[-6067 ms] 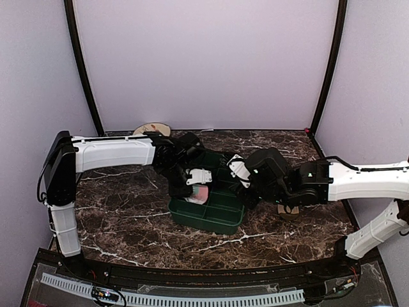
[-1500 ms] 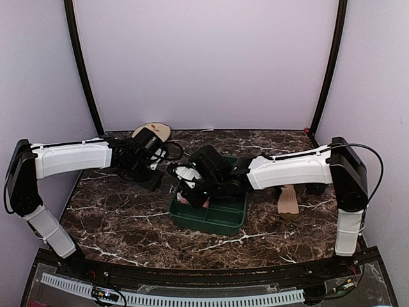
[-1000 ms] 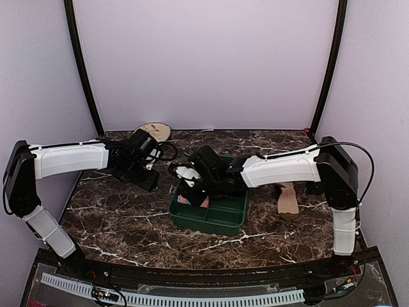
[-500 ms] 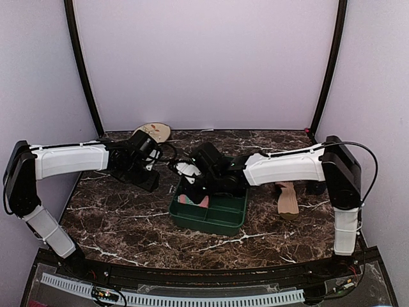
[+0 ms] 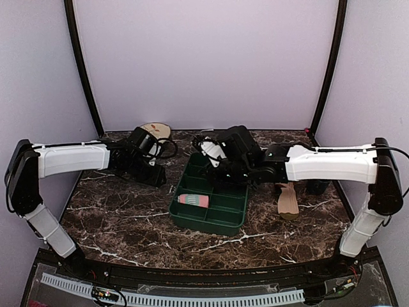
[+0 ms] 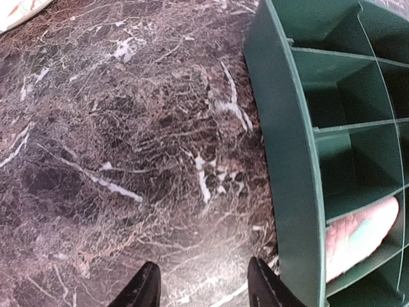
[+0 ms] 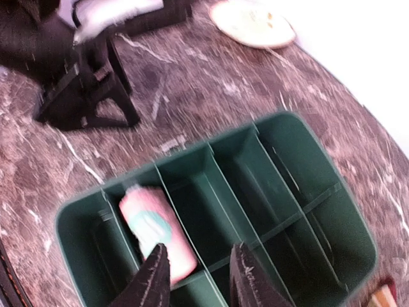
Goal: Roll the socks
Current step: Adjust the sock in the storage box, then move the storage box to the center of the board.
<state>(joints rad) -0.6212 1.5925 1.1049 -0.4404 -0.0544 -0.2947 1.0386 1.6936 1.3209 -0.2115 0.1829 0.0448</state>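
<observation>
The pink sock [image 5: 193,200] lies rolled up in a near-left compartment of the green tray [image 5: 225,222]. It also shows in the right wrist view [image 7: 156,233] and in the left wrist view [image 6: 358,236]. The tan sock [image 5: 287,199] lies flat on the table right of the tray. My right gripper [image 5: 219,167] is open and empty, held above the far part of the tray [image 7: 319,160], apart from the roll. My left gripper [image 5: 158,178] is open and empty, low over the marble just left of the tray [image 6: 281,147].
A round beige plate [image 5: 153,130] leans at the back left wall and shows in the right wrist view [image 7: 252,22]. The tray has several narrow compartments with thin dividers. A small dark object [image 5: 316,187] sits by the tan sock.
My right gripper has let go of the pink roll, lifted and drawn back to the right over the tray's far side. The roll stays in its compartment. The left arm has drawn back to the left of the tray.
</observation>
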